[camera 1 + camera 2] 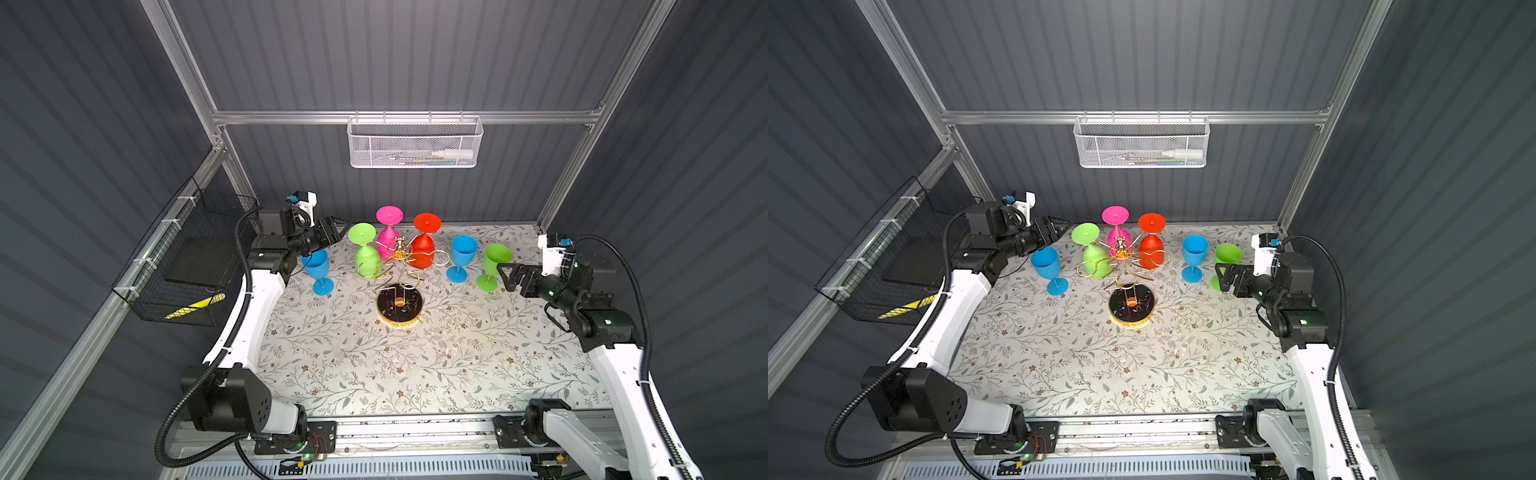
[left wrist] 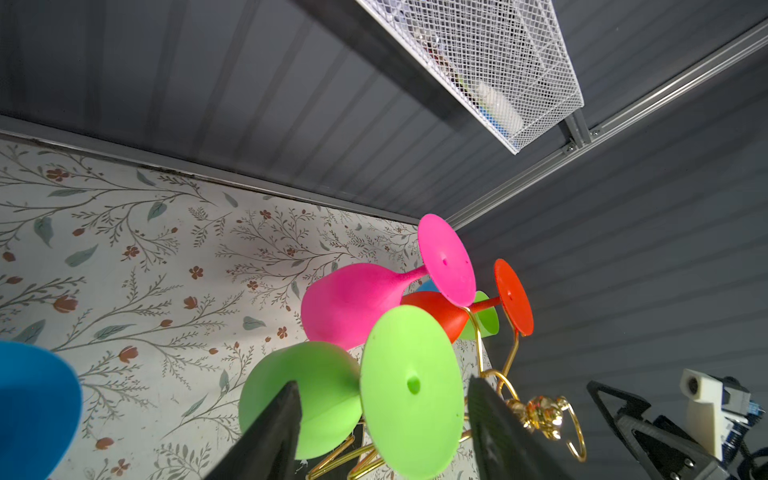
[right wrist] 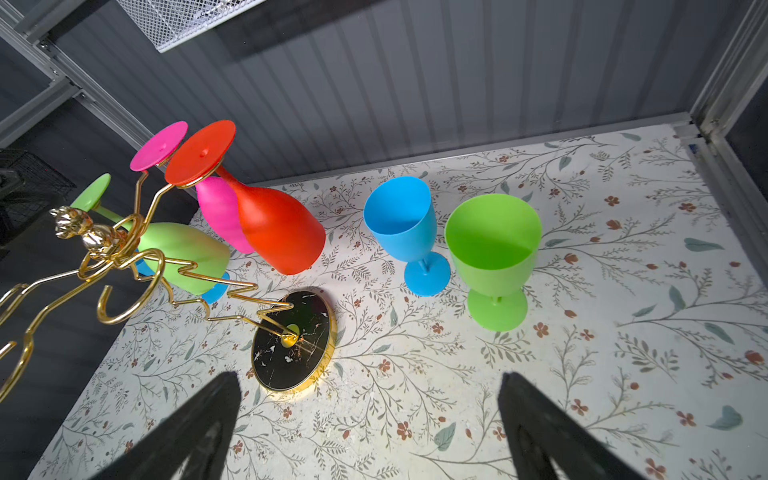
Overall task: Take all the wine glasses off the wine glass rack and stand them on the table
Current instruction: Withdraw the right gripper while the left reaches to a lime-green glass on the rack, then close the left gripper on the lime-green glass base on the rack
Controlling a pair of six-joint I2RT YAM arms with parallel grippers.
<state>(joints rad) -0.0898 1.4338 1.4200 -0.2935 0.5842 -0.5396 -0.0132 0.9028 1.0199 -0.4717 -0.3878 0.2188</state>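
Observation:
The wine glass rack (image 1: pixel 400 307) is a gold wire stand on a round black base, mid-table. Three wine glasses hang upside down on it: green (image 1: pixel 365 259), pink (image 1: pixel 388 235) and red (image 1: pixel 424 251). My left gripper (image 1: pixel 343 230) is level with the green glass's foot. In the left wrist view its black fingers (image 2: pixel 282 419) stand apart on either side of that foot (image 2: pixel 411 386) and touch nothing I can see. My right gripper (image 1: pixel 503 276) is open and empty beside a green glass (image 1: pixel 493 262) standing on the table.
Two blue glasses stand on the floral table, one (image 1: pixel 318 270) under the left arm, the other (image 1: pixel 461 255) right of the rack. A white mesh basket (image 1: pixel 413 143) hangs on the back wall. A black wire basket (image 1: pixel 187 266) hangs on the left wall.

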